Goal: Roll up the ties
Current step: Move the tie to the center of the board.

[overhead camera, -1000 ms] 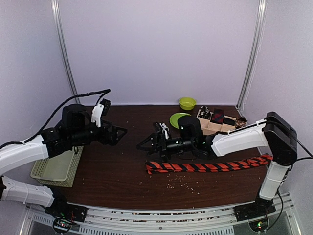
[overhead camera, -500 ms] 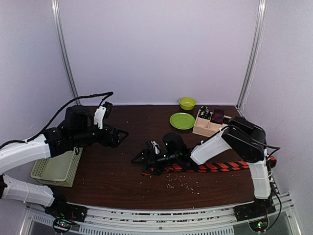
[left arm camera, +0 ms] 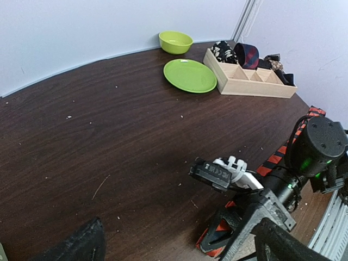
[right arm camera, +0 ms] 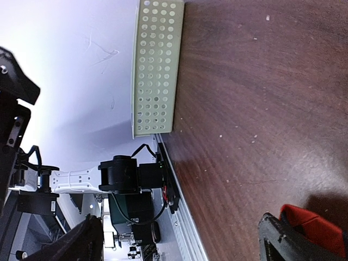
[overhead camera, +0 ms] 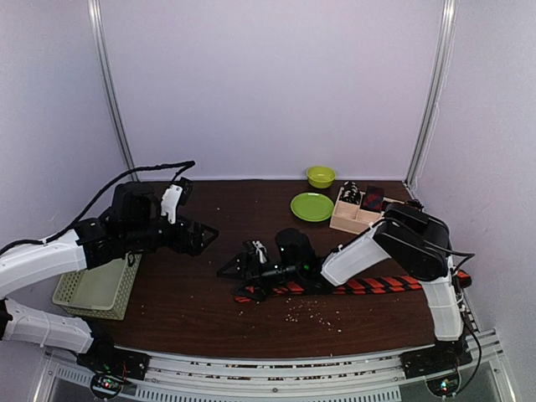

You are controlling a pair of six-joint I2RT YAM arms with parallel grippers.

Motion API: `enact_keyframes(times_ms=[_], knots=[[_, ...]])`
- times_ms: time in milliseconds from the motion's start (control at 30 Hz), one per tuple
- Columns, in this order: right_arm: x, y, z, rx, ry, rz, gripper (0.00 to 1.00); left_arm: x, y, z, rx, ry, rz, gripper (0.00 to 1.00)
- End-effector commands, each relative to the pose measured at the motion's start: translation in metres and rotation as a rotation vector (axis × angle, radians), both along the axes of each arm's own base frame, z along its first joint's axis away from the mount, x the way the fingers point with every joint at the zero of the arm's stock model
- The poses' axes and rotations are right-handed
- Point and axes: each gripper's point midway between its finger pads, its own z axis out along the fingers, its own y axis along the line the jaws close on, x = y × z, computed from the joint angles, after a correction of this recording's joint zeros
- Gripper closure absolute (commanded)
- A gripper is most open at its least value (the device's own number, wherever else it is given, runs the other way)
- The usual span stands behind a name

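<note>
The long orange-red tie with black stripes [overhead camera: 368, 285] lies flat along the table's near right. Its left end [left arm camera: 213, 242] is by my right gripper [overhead camera: 237, 283]. That gripper is low over this end with its jaws wide apart, and one finger [right arm camera: 283, 246] is touching the red fabric [right arm camera: 314, 228]. My left gripper [overhead camera: 201, 235] is open and empty above the table's left middle, apart from the tie. Its fingertips [left arm camera: 81, 246] frame the bottom of its view. Rolled dark and patterned ties [overhead camera: 368, 198] sit in the wooden box [left arm camera: 250, 87].
A pale green mesh basket [overhead camera: 96, 289] stands at the near left; it also shows in the right wrist view [right arm camera: 155, 65]. A green plate [overhead camera: 311, 206] and a green bowl [overhead camera: 320, 176] are at the back, beside the wooden box [overhead camera: 352, 221]. Crumbs lie near the tie.
My right arm has swung left and down to the tie's left end, and that end has shifted slightly left. My left gripper has barely moved.
</note>
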Motion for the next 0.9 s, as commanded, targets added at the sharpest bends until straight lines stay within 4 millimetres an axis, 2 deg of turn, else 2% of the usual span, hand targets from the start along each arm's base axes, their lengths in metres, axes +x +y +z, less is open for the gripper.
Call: enact_keyframes(times_ms=[0, 67, 333, 467, 633, 733, 867], knots=[[0.002, 0.003, 0.06, 0.048, -0.107, -0.007, 0.01, 0.004, 0.003, 0.006, 0.003, -0.031, 0.014, 0.02], [0.003, 0.008, 0.059, 0.023, -0.119, 0.0, 0.0, 0.006, 0.003, 0.007, 0.006, -0.033, 0.017, 0.02], [0.006, 0.039, 0.021, -0.033, -0.064, 0.01, 0.0, 0.007, 0.003, 0.007, 0.015, -0.035, 0.023, 0.02], [0.01, 0.046, 0.004, -0.025, -0.042, -0.001, 0.0, 0.005, 0.003, 0.006, 0.007, -0.033, 0.017, 0.02], [0.004, 0.05, -0.016, -0.014, 0.003, -0.001, 0.0, 0.004, 0.006, 0.004, 0.017, -0.028, 0.024, 0.02], [0.001, 0.05, -0.011, 0.007, 0.024, 0.002, 0.01, 0.003, 0.007, 0.005, 0.015, -0.03, 0.023, 0.02], [-0.001, 0.055, 0.025, 0.064, 0.003, 0.006, 0.0, 0.001, 0.006, 0.007, 0.01, -0.031, 0.018, 0.02]])
